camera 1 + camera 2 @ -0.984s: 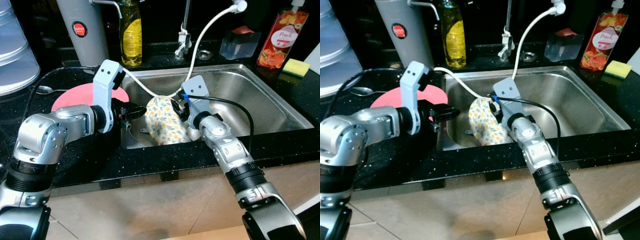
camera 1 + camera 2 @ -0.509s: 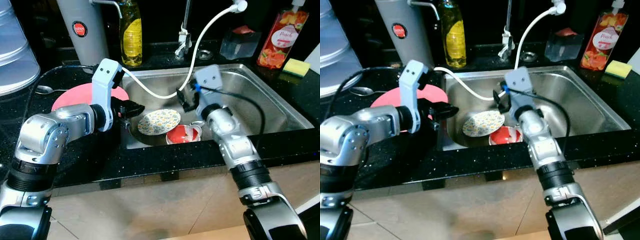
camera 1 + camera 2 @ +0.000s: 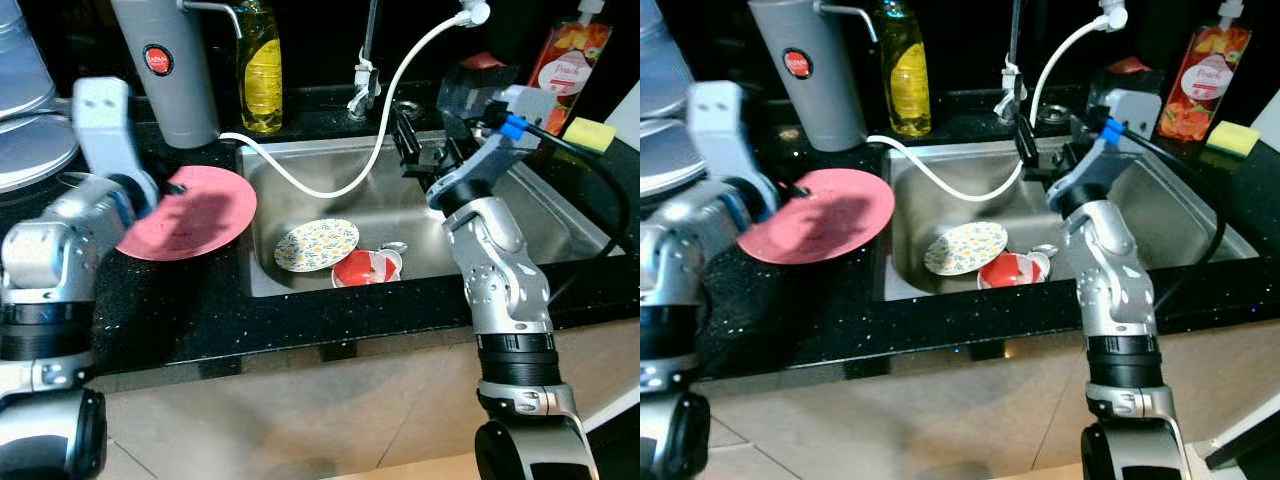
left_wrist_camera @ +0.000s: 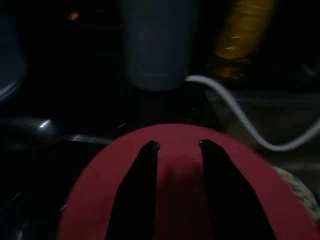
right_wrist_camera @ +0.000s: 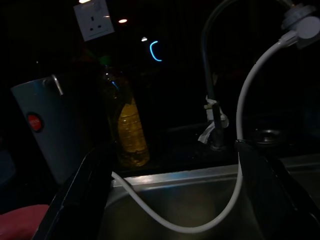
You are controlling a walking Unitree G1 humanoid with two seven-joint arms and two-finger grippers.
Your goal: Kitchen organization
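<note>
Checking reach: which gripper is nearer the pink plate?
Left. The left gripper is right over the pink plate on the counter; the right gripper is raised over the sink, well away.

Right tool (image 3: 428, 148) dropped floral plate (image 3: 316, 244), rose; left tool (image 4: 176, 146) withdrew.

I can read one word for certain: "Peach", on the label of the pink bottle (image 3: 1207, 75) at the back right of the worktop. The grey flask (image 3: 163, 68) carries a round red badge (image 3: 154, 59) with white lettering, perhaps a brand name, but too small for me to read. The yellow bottle (image 3: 260, 70) has a label I cannot read.
</note>
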